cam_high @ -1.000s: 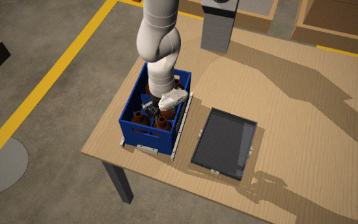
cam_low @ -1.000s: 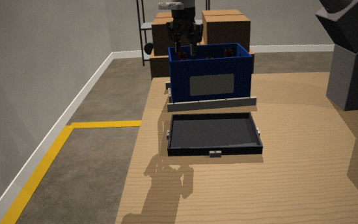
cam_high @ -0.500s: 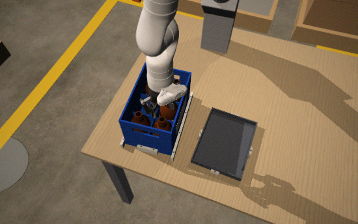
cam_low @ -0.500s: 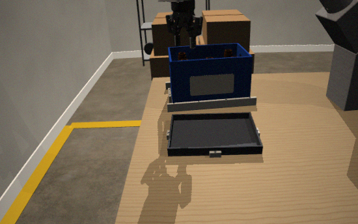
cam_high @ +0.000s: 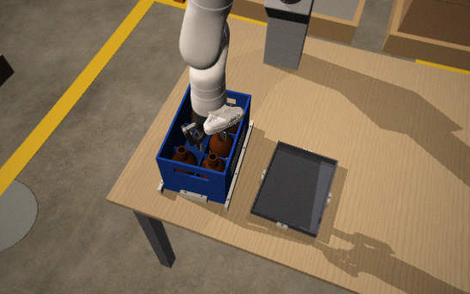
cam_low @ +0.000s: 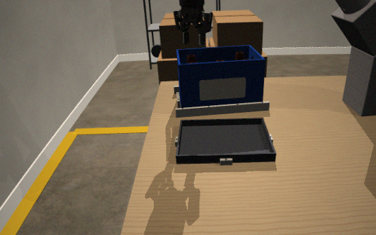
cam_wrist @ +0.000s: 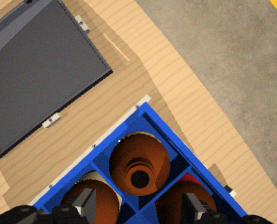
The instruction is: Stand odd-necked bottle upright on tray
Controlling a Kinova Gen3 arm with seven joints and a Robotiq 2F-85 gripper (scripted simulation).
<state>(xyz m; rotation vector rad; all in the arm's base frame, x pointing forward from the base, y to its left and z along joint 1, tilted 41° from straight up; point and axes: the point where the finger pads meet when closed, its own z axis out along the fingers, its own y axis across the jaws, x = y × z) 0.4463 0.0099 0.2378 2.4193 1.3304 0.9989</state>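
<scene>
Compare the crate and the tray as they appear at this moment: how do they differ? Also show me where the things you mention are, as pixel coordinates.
The crate (cam_high: 193, 183) (cam_low: 189, 85) (cam_wrist: 216, 189) is blue, while the tray (cam_high: 284, 188) (cam_low: 225, 158) (cam_wrist: 36, 75) is dark grey to black. The crate has tall walls; the tray has only a low rim. The crate holds brown bottles (cam_high: 220, 144) (cam_low: 239, 55) (cam_wrist: 139, 155), whereas the tray holds none. Both sit on the table and are open at the top.
</scene>
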